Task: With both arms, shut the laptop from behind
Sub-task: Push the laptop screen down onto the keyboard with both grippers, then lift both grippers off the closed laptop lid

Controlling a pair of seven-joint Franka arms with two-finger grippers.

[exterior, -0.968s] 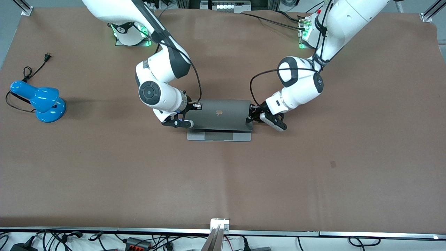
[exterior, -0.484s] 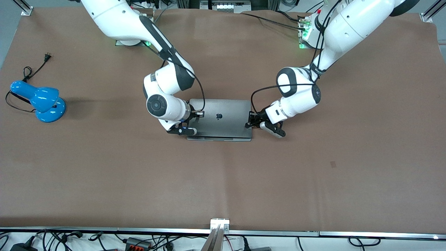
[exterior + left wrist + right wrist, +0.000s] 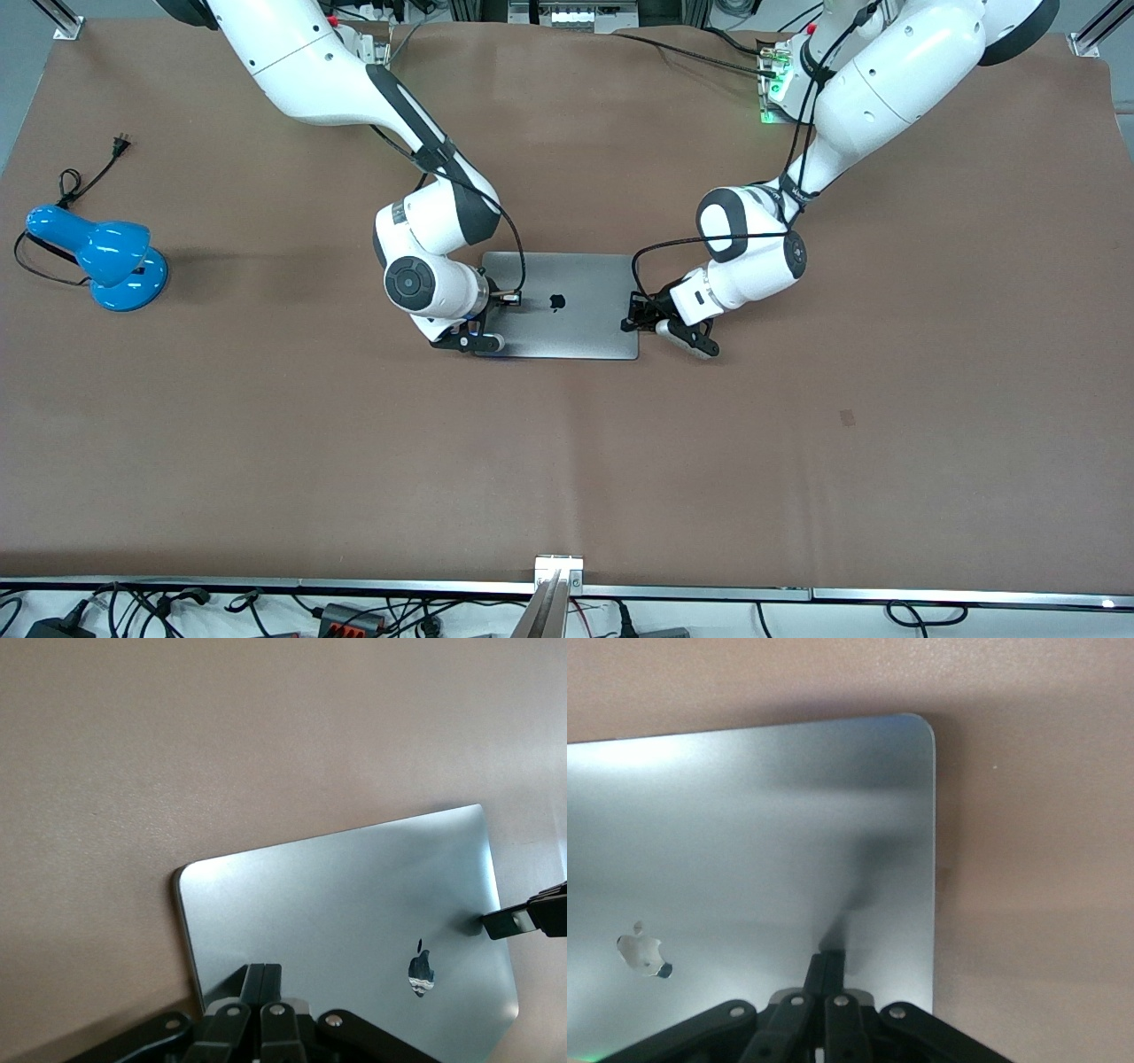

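The silver-grey laptop (image 3: pixel 576 310) lies mid-table with its lid down flat over the base, dark apple logo facing up. Keyboard and screen are hidden. My right gripper (image 3: pixel 511 299) is shut, its fingertips pressing on the lid beside the logo at the right arm's end. My left gripper (image 3: pixel 631 314) is shut and rests on the lid's edge at the left arm's end. In the left wrist view the shut left gripper (image 3: pixel 264 973) touches the lid (image 3: pixel 354 895), with the right gripper's tip (image 3: pixel 518 921) farther off. In the right wrist view the shut right gripper (image 3: pixel 829 962) touches the lid (image 3: pixel 744 815).
A blue desk lamp (image 3: pixel 106 257) stands near the right arm's end of the table, its black cord and plug (image 3: pixel 120 142) trailing farther from the front camera. Brown mat (image 3: pixel 567 461) covers the table. Cables hang along the table's edge nearest the front camera.
The lid went from tilted to flat over the base, hiding the trackpad strip. Both grippers stayed shut and followed it down, toward the front camera.
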